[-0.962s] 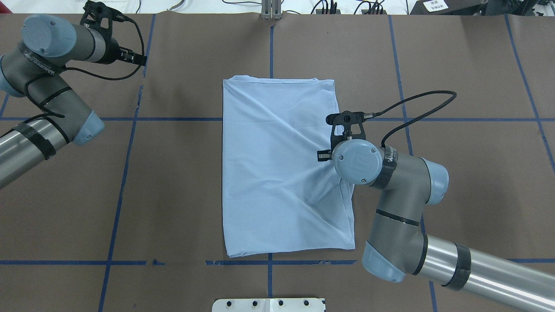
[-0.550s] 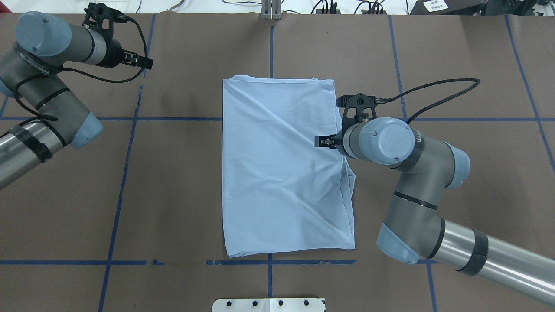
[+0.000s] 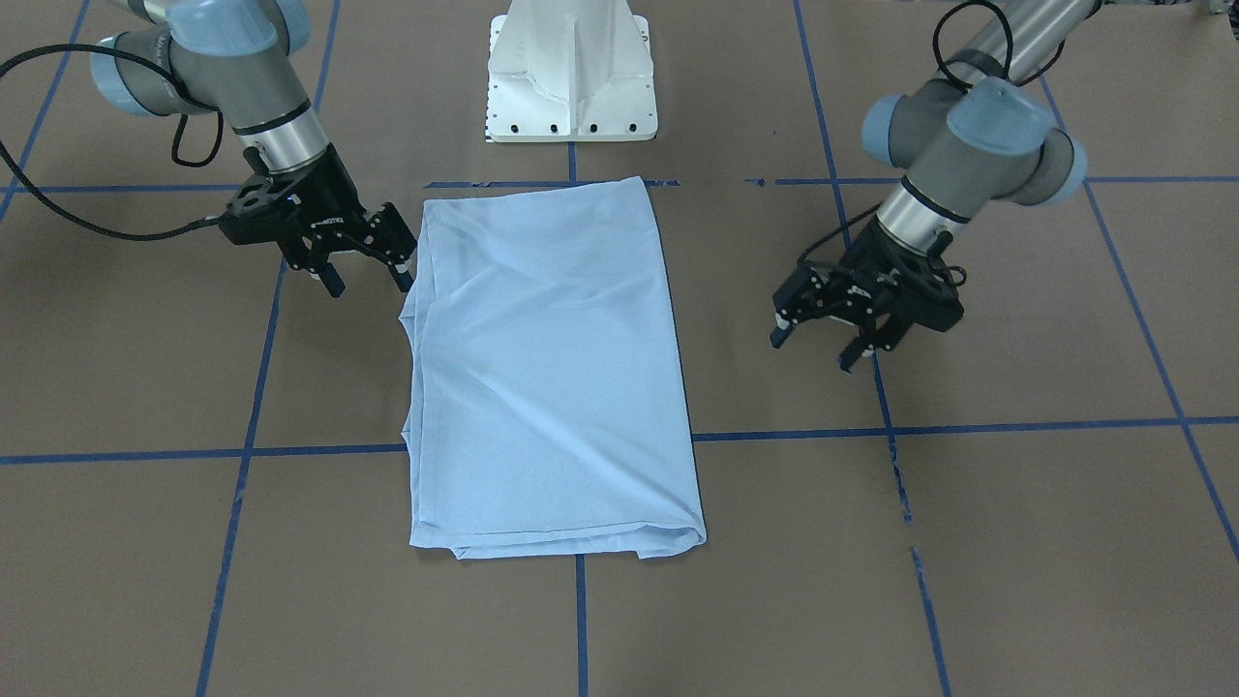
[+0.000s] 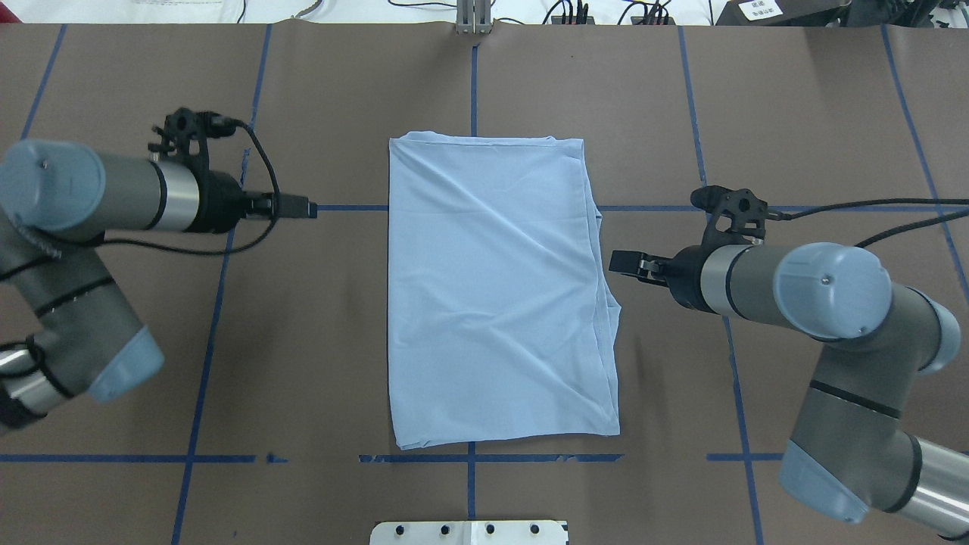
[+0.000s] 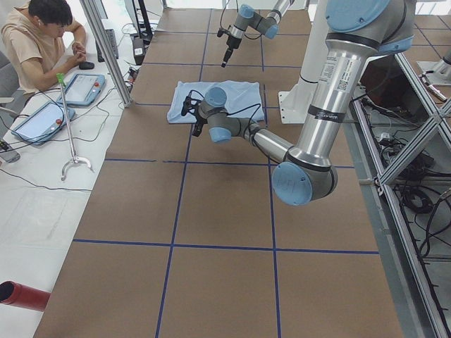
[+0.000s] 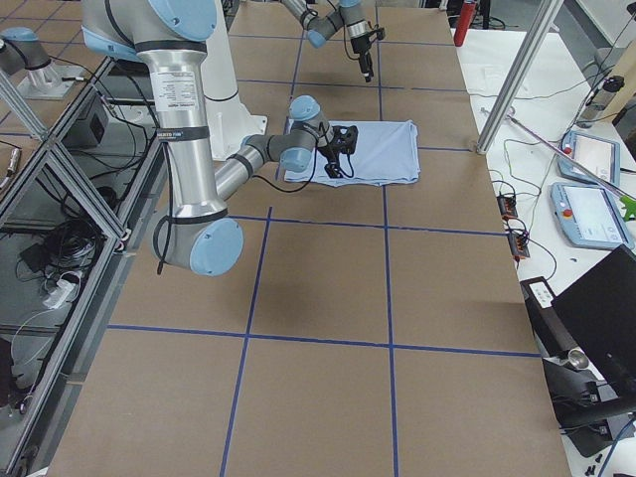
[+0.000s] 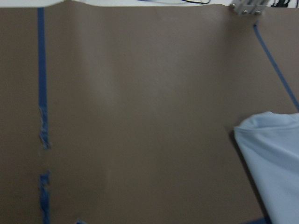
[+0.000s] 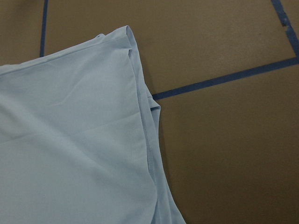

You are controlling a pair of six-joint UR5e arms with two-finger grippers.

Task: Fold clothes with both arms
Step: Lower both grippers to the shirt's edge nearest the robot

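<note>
T-shirt (image 4: 492, 303): light blue, folded into a long rectangle, flat on the tabletop centre, plain side up, diagonal creases across it
T-shirt edges: hem end close to the tape line in front of the pedestal base (image 3: 571, 77); on the right arm's side, under-layers peek out past the top layer
right gripper (image 3: 368, 276): fingers spread, nothing between them, hanging just beside the T-shirt's edge on its side; contact can't be told
right arm (image 4: 795, 284): comes in low from the right, gripper pointing steeply down beside the T-shirt
left gripper (image 3: 813, 348): fingers spread, empty, well apart from the T-shirt, over bare tabletop
left arm (image 4: 113, 197): gripper pointing steeply down at the bare tabletop
left wrist view: only a corner of the T-shirt at lower right, rest is brown surface
tabletop (image 4: 757, 113): brown covering with a grid of blue tape lines (image 4: 216, 318), some torn
person (image 5: 35, 35): seated at a side table beyond the tabletop's far edge, in the left side view
</note>
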